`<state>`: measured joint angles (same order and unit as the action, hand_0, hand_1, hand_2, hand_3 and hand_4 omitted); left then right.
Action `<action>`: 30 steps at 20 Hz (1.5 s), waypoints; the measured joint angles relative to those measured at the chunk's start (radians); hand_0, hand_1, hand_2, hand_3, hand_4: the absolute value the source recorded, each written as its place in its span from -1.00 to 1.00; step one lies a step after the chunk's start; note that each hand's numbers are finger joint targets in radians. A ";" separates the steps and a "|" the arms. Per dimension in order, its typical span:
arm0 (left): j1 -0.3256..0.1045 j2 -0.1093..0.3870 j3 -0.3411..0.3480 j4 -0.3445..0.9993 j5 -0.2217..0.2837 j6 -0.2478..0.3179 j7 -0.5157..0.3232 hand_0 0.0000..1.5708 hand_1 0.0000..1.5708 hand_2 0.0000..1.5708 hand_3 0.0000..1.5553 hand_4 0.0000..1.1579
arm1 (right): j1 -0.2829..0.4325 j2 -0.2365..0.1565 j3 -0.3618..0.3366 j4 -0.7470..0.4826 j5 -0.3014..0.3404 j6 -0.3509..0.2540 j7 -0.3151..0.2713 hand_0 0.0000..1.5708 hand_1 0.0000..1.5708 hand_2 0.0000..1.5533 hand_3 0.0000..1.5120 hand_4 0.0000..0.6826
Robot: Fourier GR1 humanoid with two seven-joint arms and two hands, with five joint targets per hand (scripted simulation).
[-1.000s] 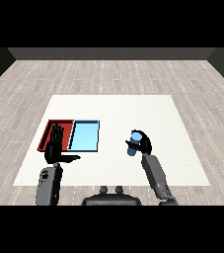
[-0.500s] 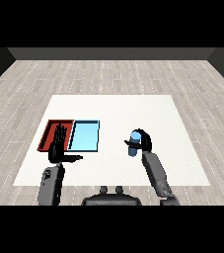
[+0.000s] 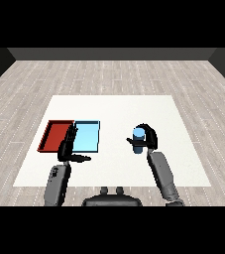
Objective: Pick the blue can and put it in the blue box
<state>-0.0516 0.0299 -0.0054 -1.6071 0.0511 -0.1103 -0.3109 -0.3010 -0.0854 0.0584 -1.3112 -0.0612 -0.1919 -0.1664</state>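
**Blue can in right hand, carry to blue tray pending**

Right hand [image 3: 148, 139] is curled round the blue can [image 3: 139, 140], thumb and fingers wrapping it; can looks upright. Whether it is lifted off the white table [image 3: 183, 119] or still touching it can't be told from this view. It sits right of the table's middle, well apart from the trays.

Light blue tray [image 3: 85, 136] lies toward the table's left edge, touching the red tray [image 3: 56, 135] on its left. Left hand [image 3: 67, 149] is open, fingers straight up, thumb out, over the near edge where the two trays meet.

Step in hand, as I judge it: carry the can leftward to the blue tray. Doing it well means raising it enough to pass over the tray rim, keeping it upright, stopping over the blue tray and not overshooting into the red one, then lowering before uncurling. Left hand stands close to the path; best kept clear.

Writing: none readable; the can shows no label or brand.
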 measured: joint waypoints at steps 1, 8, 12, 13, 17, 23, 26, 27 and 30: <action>-0.001 -0.006 -0.011 0.001 -0.004 0.001 0.011 -1.00 -1.00 -1.00 -1.00 -1.00 | 0.019 -0.005 0.010 -0.037 0.007 0.005 0.003 0.83 0.83 0.86 0.86 0.81; -0.015 -0.021 -0.066 0.009 -0.027 0.011 0.066 -1.00 -1.00 -1.00 -1.00 -1.00 | 0.004 -0.003 0.038 -0.147 0.080 -0.008 0.068 0.81 0.81 0.86 0.86 0.80; -0.010 -0.026 -0.129 0.013 -0.027 0.060 0.079 -1.00 -1.00 -1.00 -1.00 -1.00 | -0.026 0.044 0.088 -0.167 0.140 -0.063 0.118 0.81 0.81 0.86 0.86 0.80; -0.019 -0.027 -0.132 0.032 -0.019 0.055 0.071 -1.00 -1.00 -1.00 -1.00 -1.00 | -0.028 0.053 0.105 -0.158 0.148 -0.079 0.114 0.82 0.82 0.87 0.85 0.80; -0.081 -0.029 -0.196 0.123 0.012 0.107 0.064 -1.00 -1.00 -1.00 -1.00 -1.00 | -0.057 0.065 0.102 -0.137 0.177 -0.084 0.119 0.84 0.84 0.87 0.85 0.80; -0.114 -0.029 -0.260 0.136 0.065 0.146 0.125 -1.00 -1.00 -1.00 -1.00 -1.00 | -0.077 0.079 0.159 -0.162 0.202 -0.118 0.156 0.86 0.86 0.88 0.85 0.79; -0.121 -0.029 -0.281 0.192 0.071 0.158 0.084 -1.00 -1.00 -1.00 -1.00 -1.00 | -0.073 0.079 0.153 -0.168 0.207 -0.094 0.155 0.90 0.90 0.89 0.86 0.82; -0.135 -0.029 -0.284 0.198 0.072 0.164 0.094 -1.00 -1.00 -1.00 -1.00 -1.00 | -0.088 0.080 0.160 -0.149 0.200 -0.106 0.149 0.90 0.90 0.89 0.85 0.80; -0.143 -0.030 -0.303 0.239 0.079 0.181 0.071 -1.00 -1.00 -1.00 -1.00 -1.00 | -0.107 0.083 0.175 -0.128 0.199 -0.115 0.139 0.90 0.90 0.89 0.85 0.77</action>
<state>-0.1944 0.0004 -0.3088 -1.3684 0.1300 0.0706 -0.2399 -0.4082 -0.0028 0.2330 -1.4393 0.1381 -0.3070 -0.0269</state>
